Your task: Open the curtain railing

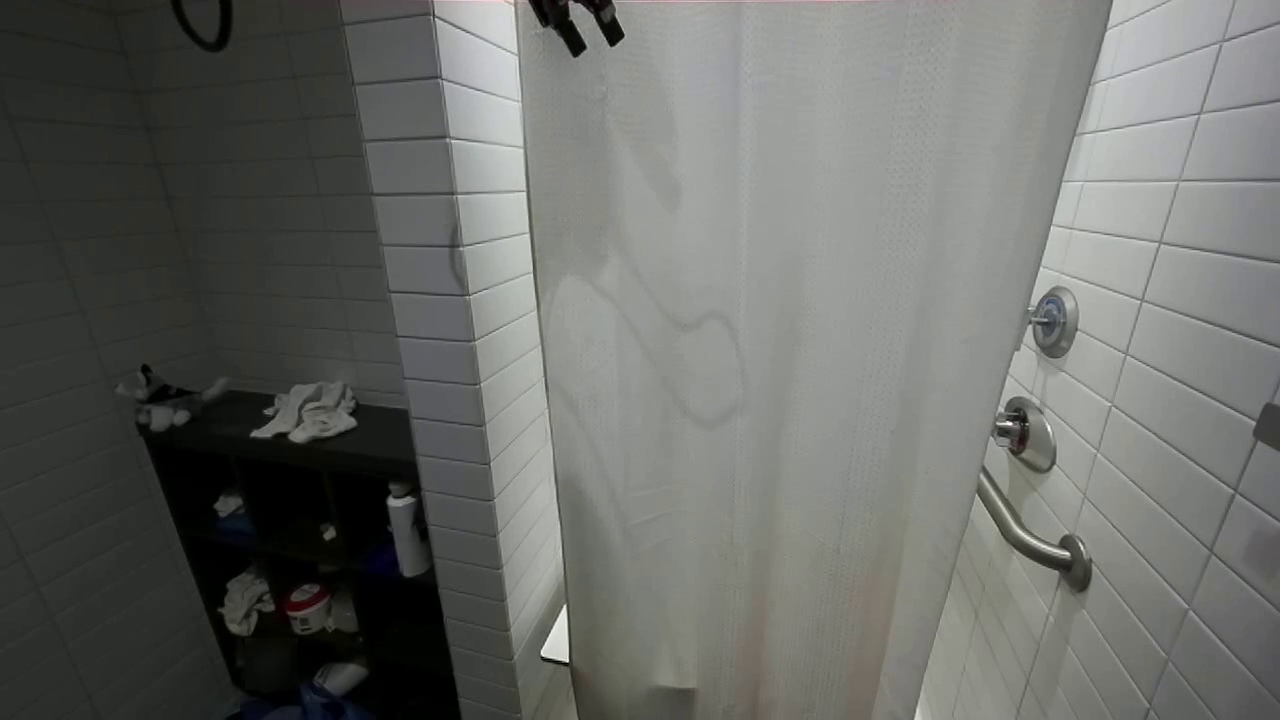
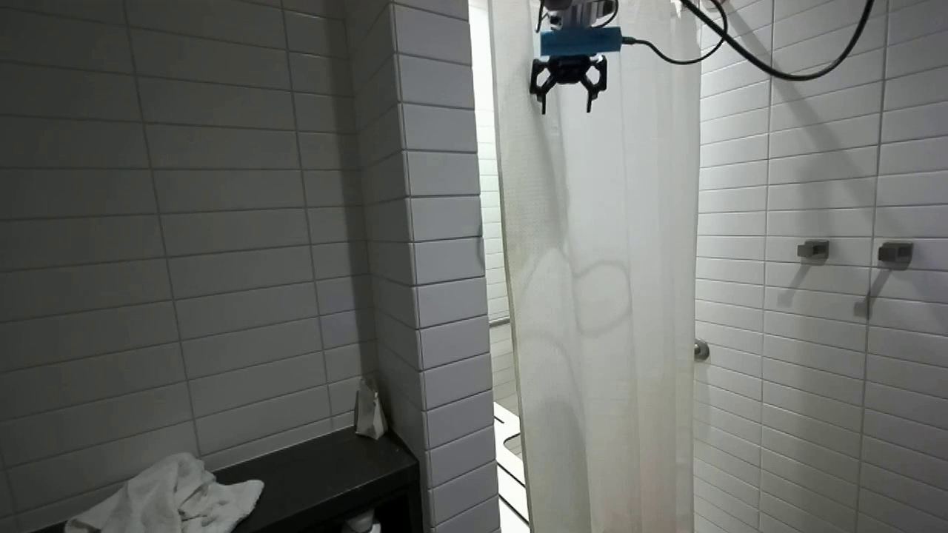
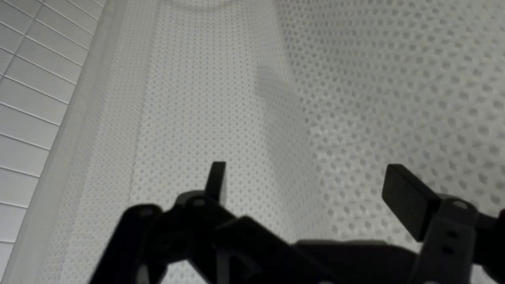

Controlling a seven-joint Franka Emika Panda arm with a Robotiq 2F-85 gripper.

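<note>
The curtain railing, a white dotted fabric curtain [image 1: 820,300], hangs in long vertical folds in both exterior views. Its left edge falls beside a tiled pillar, with a narrow gap there in an exterior view [image 2: 652,244]. Near the top of the curtain and towards that left edge, my gripper [image 2: 566,111] points down in front of the fabric. Both black fingers stand wide apart in the wrist view, and the gripper [image 3: 307,165] has nothing pinched in it. The dotted fabric [image 3: 205,102] fills the background there, its hem edge running along the left. Whether a finger touches it I cannot tell.
The tiled pillar [image 1: 430,300] stands left of the curtain. A dark shelf [image 1: 390,435] holds cloths and bottles. Shower valves [image 1: 1030,433] and a grab bar [image 1: 1030,540] sit on the right wall. A black cable [image 2: 796,76] loops beside the arm; wall hooks [image 2: 815,252] stick out.
</note>
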